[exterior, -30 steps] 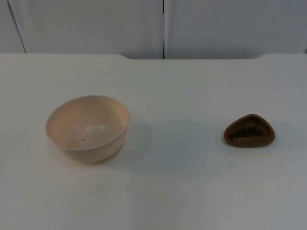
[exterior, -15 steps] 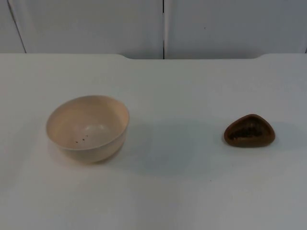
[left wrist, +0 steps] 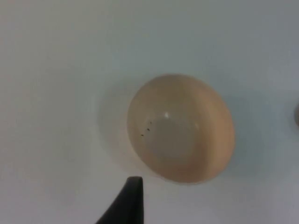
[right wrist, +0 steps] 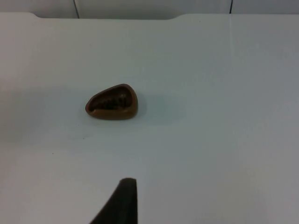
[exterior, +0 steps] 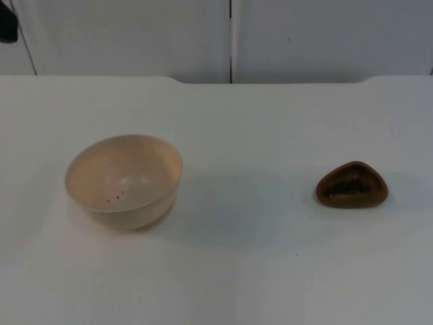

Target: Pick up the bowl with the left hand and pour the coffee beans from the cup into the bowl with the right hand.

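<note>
White table (exterior: 270,271), grey partition wall (exterior: 135,34) behind.
I see the bowl (exterior: 124,179) and bean-filled cup (exterior: 352,185) well apart (upright); I cannot tell either gripper's state.

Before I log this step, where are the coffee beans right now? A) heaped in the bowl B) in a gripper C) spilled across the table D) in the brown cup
D: dark coffee beans sit inside the brown cup; the bowl holds only a few specks.
</note>
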`<action>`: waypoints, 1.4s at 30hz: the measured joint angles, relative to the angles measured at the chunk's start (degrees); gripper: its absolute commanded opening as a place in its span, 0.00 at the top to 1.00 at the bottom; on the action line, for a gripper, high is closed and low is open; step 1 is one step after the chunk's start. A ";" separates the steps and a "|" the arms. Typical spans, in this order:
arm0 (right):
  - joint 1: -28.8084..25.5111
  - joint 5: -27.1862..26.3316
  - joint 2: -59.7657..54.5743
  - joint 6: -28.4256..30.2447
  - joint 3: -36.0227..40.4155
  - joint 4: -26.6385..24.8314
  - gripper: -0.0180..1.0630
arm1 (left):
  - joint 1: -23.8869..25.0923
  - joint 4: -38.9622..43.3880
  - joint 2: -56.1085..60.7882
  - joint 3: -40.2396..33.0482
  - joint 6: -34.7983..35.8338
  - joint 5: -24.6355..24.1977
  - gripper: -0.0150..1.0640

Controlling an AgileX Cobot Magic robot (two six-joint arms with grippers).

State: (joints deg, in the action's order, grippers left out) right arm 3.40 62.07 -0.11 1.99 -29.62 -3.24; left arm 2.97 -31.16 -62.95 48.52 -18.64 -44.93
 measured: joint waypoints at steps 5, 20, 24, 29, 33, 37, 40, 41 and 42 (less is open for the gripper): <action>0.00 0.00 0.00 0.00 0.00 0.00 0.01 | 0.00 -0.15 -6.10 0.00 -0.38 1.73 0.06; 0.00 0.00 0.00 0.00 0.00 0.00 0.01 | 0.00 -0.50 -16.94 0.10 -0.66 3.53 0.06; 0.00 0.00 0.00 0.00 0.00 0.00 0.01 | 0.00 -1.37 -18.96 0.10 -0.66 3.90 0.06; 0.00 0.00 0.00 0.00 0.00 0.00 0.01 | 0.00 -2.75 -21.68 0.10 0.14 4.40 0.06; 0.00 0.00 0.00 0.00 0.00 0.00 0.01 | 0.00 -5.34 -23.15 0.10 0.63 4.72 0.06; 0.00 0.00 0.00 0.00 0.00 0.00 0.01 | 0.00 -8.68 -25.55 0.10 1.63 6.10 0.07; 0.00 0.00 0.00 0.00 0.00 0.00 0.01 | -0.85 -8.94 -27.06 0.10 3.54 7.68 0.08; 0.00 0.00 0.00 0.00 0.00 0.00 0.01 | -1.71 -9.08 -27.74 0.10 4.25 8.57 0.08; 0.00 0.00 0.00 0.00 0.00 0.00 0.01 | -2.49 -9.07 -28.56 0.10 5.10 9.76 0.08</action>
State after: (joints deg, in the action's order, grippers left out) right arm 3.40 62.07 -0.11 1.99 -29.62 -3.24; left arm 0.48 -40.23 -91.51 48.62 -13.55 -35.17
